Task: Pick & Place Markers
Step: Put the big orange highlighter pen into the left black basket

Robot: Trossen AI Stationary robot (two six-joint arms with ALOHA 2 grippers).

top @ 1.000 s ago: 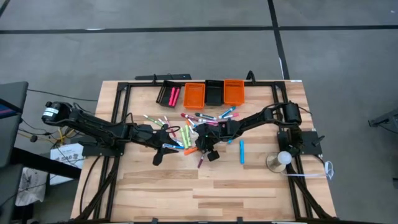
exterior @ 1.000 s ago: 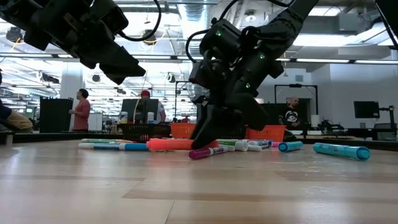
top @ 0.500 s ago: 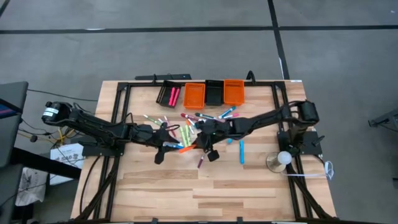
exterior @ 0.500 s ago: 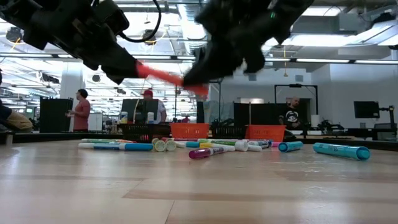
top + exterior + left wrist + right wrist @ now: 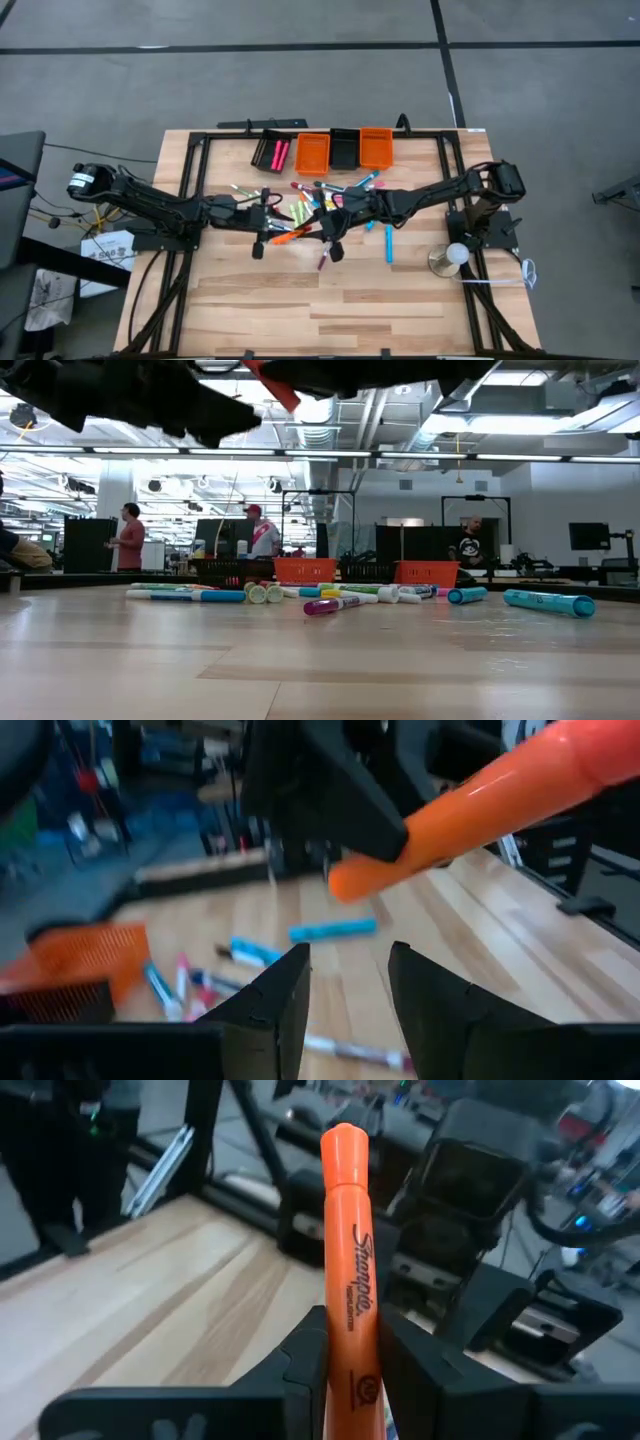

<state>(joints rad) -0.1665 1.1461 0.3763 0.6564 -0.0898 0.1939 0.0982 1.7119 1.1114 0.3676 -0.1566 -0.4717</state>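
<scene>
Gripping an orange marker (image 5: 349, 1270) between its two dark fingers (image 5: 300, 1355), the right gripper (image 5: 318, 226) hangs above the middle of the wooden table (image 5: 330, 310); the right wrist view shows the fingers pinched tight on the lower barrel, with the capped end standing up well past the tips. In the high view the orange marker points from the right gripper toward the left gripper (image 5: 262, 233), which sits close beside it over the left side of the marker pile. The left wrist view shows the left gripper's fingers (image 5: 285, 990) parted with a white-and-purple marker on the table seen between them, holding nothing, and the orange marker's end crosses just beyond their tips, apart from them. In the low view both arms are raised off the table and only a red-orange tip shows near the top edge. The rest of the markers (image 5: 335, 190) lie scattered flat on the table in front of the bins, in pink, green, blue and yellow, with one blue marker (image 5: 389, 243) lying apart on the right side and a purple-pink one (image 5: 338, 603) nearest the front. Two orange bins (image 5: 312, 152) and two black bins (image 5: 344, 148) stand in a row at the far edge, and the leftmost black bin holds a few pink markers.
</scene>
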